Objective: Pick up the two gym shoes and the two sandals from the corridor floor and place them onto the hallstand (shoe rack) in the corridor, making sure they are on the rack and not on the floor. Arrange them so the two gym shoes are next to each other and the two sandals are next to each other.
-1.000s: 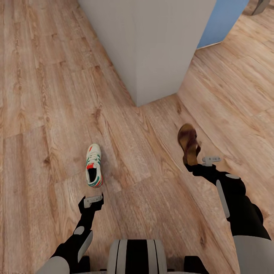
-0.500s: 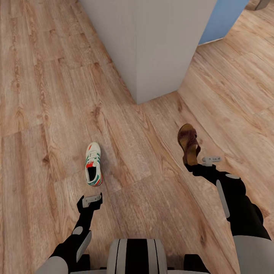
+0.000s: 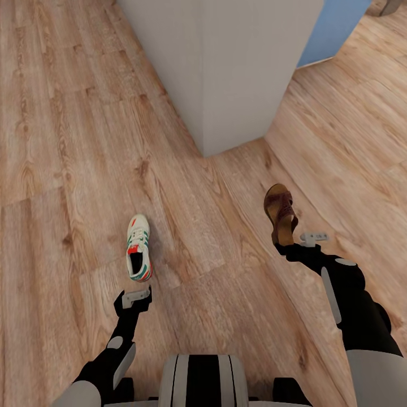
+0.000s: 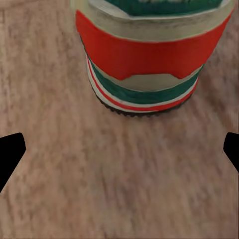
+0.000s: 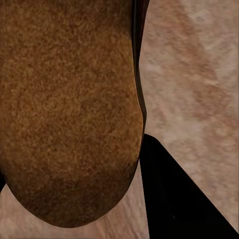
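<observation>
Gym shoe (image 3: pixel 138 255) ahead of spread left gripper (image 3: pixel 137 296); sandal (image 3: pixel 281 212) between right jaws.

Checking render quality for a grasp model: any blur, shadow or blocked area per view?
Head view: sharp, white green-striped sneaker casts a faint shadow. Left wrist view: floor grain soft, the sneaker's red heel crisp. Right wrist view: brown sandal's cork sole grainy, a black finger blocks one corner.

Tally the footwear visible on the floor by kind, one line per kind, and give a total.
gym shoe: 1
sandal: 0
Total: 1
</observation>
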